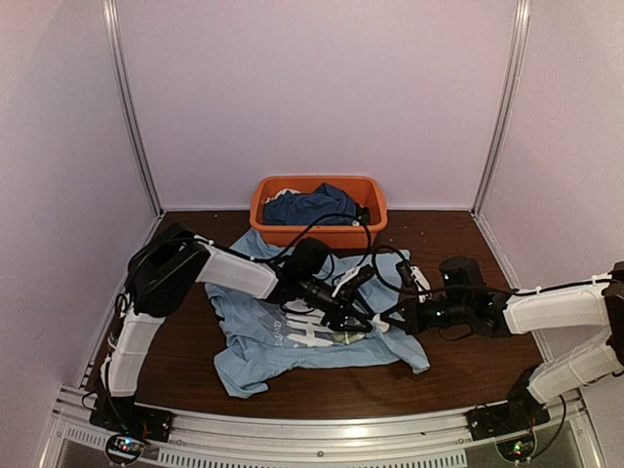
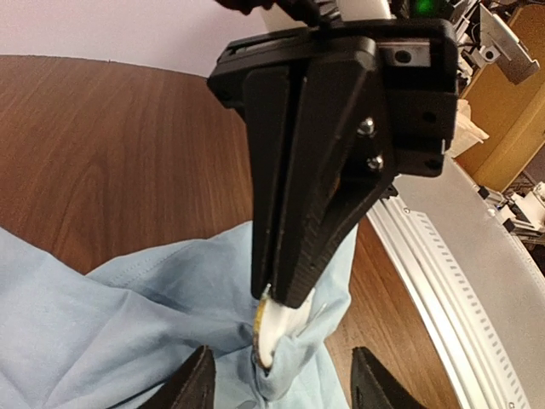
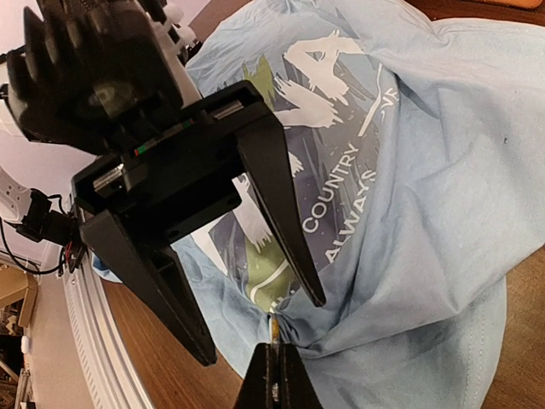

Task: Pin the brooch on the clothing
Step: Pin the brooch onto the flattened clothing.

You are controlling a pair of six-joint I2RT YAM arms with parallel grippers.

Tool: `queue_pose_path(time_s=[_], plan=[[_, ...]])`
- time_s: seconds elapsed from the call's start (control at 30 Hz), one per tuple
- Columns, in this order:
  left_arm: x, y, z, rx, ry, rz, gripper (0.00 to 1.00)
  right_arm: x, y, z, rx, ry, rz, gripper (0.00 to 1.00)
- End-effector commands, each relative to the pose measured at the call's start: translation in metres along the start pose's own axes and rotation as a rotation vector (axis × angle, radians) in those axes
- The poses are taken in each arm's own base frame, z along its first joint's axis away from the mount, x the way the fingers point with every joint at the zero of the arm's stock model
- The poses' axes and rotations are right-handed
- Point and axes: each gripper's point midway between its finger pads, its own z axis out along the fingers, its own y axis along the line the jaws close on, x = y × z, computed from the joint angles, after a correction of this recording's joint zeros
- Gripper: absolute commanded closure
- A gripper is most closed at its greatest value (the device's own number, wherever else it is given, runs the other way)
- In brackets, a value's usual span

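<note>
The light blue clothing [image 1: 255, 343] lies crumpled on the table, its white and green print [image 3: 281, 256] facing up. My right gripper [image 3: 274, 349] is shut on the brooch [image 3: 274, 327], a thin gold-edged disc held edge-on against a bunched fold of the shirt [image 3: 426, 213]. In the left wrist view the right gripper [image 2: 278, 296] comes down from above, with the brooch [image 2: 271, 334] pale below its tips and fabric [image 2: 111, 324] gathered around it. My left gripper [image 2: 281, 356] is open, its fingers [image 3: 289, 230] standing apart on either side of the brooch without touching it.
An orange basin [image 1: 268, 200] with a dark blue garment [image 1: 312, 205] stands at the back of the table. Black cables [image 1: 375, 263] loop above the shirt between the arms. A metal rail [image 2: 460, 256] runs along the near table edge.
</note>
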Motion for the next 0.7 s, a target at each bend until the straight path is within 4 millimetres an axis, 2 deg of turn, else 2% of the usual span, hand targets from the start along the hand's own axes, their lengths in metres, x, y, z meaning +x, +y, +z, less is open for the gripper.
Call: queue_pose_path(time_s=[0.0,0.37,0.67], plan=[[-0.032,-0.004,-0.019,-0.021,-0.074,0.063,0.4,-0.004,-0.005,0.002,0.026,-0.001,0.02,1.0],[-0.029,0.002,-0.006,-0.016,-0.053,0.039,0.32,-0.015,0.005,-0.002,-0.007,-0.034,0.022,1.0],[-0.023,0.001,0.004,-0.003,-0.02,0.034,0.32,-0.024,0.015,-0.005,-0.054,-0.068,0.019,1.0]])
